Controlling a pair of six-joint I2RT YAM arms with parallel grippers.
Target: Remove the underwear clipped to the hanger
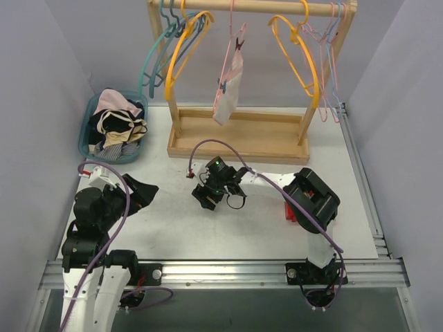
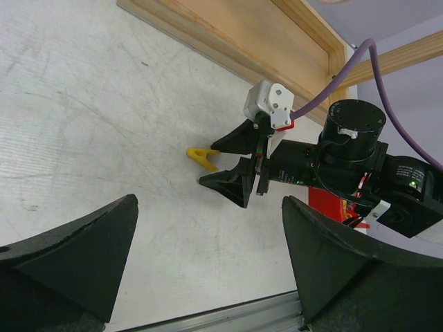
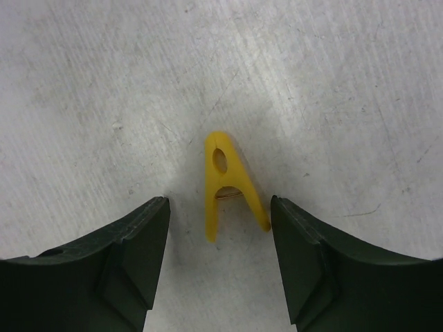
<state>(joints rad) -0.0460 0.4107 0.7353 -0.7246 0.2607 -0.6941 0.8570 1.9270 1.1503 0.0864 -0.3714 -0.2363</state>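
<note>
My right pincer (image 3: 220, 207): released, jaws astride the yellow peg (image 3: 225, 183) lying mid-desk (image 1: 173, 228), not touching; placed to pick it up, I judge | left pincer (image 2: 208, 207): released, idle near left edge | pale underwear (image 1: 228, 90): hangs clipped on pink hanger (image 1: 232, 41), far edge

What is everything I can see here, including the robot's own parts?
rack: one, wooden, back of the table
hangers: several, teal, yellow and pink, on the rack's rail
underwear: one, pale pink-white, clipped to the middle hanger
basket: one, teal, back left, full of clothes
clothes peg: one, yellow, flat on the table
left gripper: one, black, open, near left
right gripper: one, black, open, astride the clothes peg
</note>
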